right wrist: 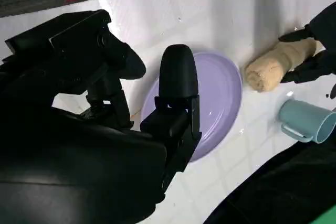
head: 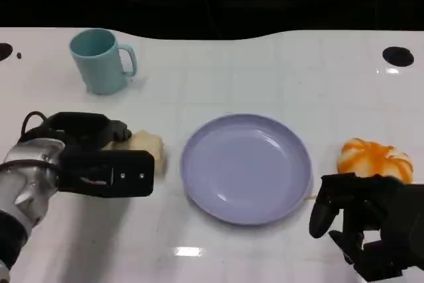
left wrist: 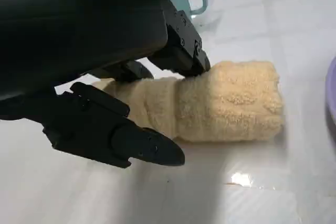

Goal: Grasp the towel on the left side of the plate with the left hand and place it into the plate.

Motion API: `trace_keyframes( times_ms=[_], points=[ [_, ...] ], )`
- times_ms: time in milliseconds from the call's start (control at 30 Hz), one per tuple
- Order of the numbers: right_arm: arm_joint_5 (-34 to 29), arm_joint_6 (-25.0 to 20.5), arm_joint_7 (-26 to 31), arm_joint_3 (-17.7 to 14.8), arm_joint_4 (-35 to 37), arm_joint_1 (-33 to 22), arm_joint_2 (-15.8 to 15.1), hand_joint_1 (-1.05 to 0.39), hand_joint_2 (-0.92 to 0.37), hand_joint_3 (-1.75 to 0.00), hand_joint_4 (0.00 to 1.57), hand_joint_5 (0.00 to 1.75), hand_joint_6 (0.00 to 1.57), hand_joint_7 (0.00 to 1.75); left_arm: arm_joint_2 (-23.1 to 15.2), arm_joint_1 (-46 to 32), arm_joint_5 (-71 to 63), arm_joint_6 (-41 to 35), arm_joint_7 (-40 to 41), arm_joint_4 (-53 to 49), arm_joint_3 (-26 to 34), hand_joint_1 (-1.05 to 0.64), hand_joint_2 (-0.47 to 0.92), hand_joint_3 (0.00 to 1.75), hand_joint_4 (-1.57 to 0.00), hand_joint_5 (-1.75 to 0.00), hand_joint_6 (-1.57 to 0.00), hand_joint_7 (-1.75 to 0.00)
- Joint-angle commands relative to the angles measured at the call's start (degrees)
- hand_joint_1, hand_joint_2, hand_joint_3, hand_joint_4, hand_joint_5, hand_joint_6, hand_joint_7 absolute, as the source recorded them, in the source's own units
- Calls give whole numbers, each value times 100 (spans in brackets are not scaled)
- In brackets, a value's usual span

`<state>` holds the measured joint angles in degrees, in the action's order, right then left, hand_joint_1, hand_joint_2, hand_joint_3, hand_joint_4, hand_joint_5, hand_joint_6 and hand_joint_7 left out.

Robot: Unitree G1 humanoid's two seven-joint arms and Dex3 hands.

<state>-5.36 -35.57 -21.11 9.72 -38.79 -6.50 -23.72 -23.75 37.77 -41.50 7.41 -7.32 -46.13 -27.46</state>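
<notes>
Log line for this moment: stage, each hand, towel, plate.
stage: closing on towel | left hand: fingers either side of towel, grip unconfirmed | right hand: idle, holds nothing | towel: on table | plate: bare

Our white counter (head: 218, 74)
We see a teal mug (head: 101, 60), lilac plate (head: 246, 167), rolled beige towel (head: 147, 146) and orange-and-white object (head: 374, 159) on it.

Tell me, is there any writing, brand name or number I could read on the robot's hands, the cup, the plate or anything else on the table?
No readable text anywhere.
Left hand: small pale marks on its black casing, too small and blurred to read.
Teal mug: plain.
Lavender plate: plain.
Rolled beige towel: plain.
Right hand: no marking visible.
Orange-and-white object by the right hand: no lettering.
</notes>
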Motion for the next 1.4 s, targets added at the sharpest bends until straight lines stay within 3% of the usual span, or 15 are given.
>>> trace_keyframes(
  times_ms=[33, 67, 100, 167, 233, 300, 467, 700, 767, 800, 867, 1067, 1167, 1267, 1400],
  points=[
    [-31, -12, 22, -18, -93, -35, -41, 1, -57, -107, 72, 174, 69, 146, -13, -196, 100, 394, 525, -280, 18, -20, 92, 23, -99, -82, -105, -32],
    [-37, -13, 22, -19, -111, -45, -47, 1, -56, -108, 72, 174, 69, 146, -30, -237, 117, 478, 691, -235, 44, -18, 89, 28, -91, -136, -99, -73],
    [-38, -26, 21, -20, -129, -53, -49, 1, -56, -108, 72, 174, 69, 146, -45, -272, 127, 552, 844, -193, 63, -18, 87, 34, -88, -155, -89, -107],
    [-35, -41, 18, -25, -152, -69, -50, 1, -56, -108, 71, 173, 69, 145, -64, -340, 157, 693, 1128, -106, 112, -16, 80, 53, -86, -171, -72, -155],
    [-38, -37, 20, -24, -162, -83, -50, 2, -56, -108, 71, 173, 69, 145, -72, -394, 174, 770, 1350, -5, 163, -16, 69, 79, -86, -174, -68, -170],
    [-33, -50, 22, -23, -178, -86, -40, 2, -56, -108, 71, 173, 69, 145, -73, -421, 198, 792, 1479, 89, 218, -15, 63, 92, -86, -174, -64, -174],
    [-22, -55, 27, -25, -175, -83, -19, 3, -56, -109, 71, 175, 69, 146, -107, -524, 313, 878, 1683, 422, 450, -16, 60, 92, -87, -175, -65, -175],
    [-54, 2, 13, -12, -126, -51, -57, 2, -56, -108, 71, 175, 68, 146, -32, -699, 392, 867, 1783, 1118, 649, -19, 71, 59, -87, -175, -59, -175],
    [-55, -7, 9, -11, -122, -45, -57, 1, -56, -109, 71, 174, 68, 146, 21, -729, 424, 912, 1808, 1323, 679, -19, 67, 66, -87, -175, -60, -175],
    [-59, -23, 8, -6, -125, -40, -58, 1, -56, -109, 71, 174, 68, 146, 47, -742, 439, 914, 1796, 1422, 690, -20, 62, 81, -87, -175, -61, -175],
    [-84, -33, 13, 10, -131, -32, -64, 1, -56, -109, 71, 174, 69, 145, 114, -752, 408, 886, 1774, 1667, 684, -21, 56, 94, -87, -175, -62, -175],
    [-90, -50, 20, 14, -107, -3, -32, 1, -56, -108, 71, 174, 69, 145, 389, -734, 500, 833, 1508, 2251, 665, -24, 51, 97, -88, -175, -62, -175],
    [-87, -30, 14, 21, -85, 4, -29, 2, -56, -108, 71, 174, 69, 145, 615, -675, 450, 858, 1511, 2292, 574, -19, 39, 121, -93, -175, -68, -175],
    [-103, -1, 18, 37, -76, 9, -32, 1, -56, -108, 72, 174, 69, 145, 813, -619, 378, 770, 1359, 2367, 452, -18, 33, 123, -94, -175, -68, -175],
    [-73, -71, 4, 28, -101, 16, -13, 1, -57, -108, 72, 174, 70, 144, 1011, -573, 251, 593, 1080, 2474, 265, -17, 35, 118, -93, -175, -67, -175]
  ],
)
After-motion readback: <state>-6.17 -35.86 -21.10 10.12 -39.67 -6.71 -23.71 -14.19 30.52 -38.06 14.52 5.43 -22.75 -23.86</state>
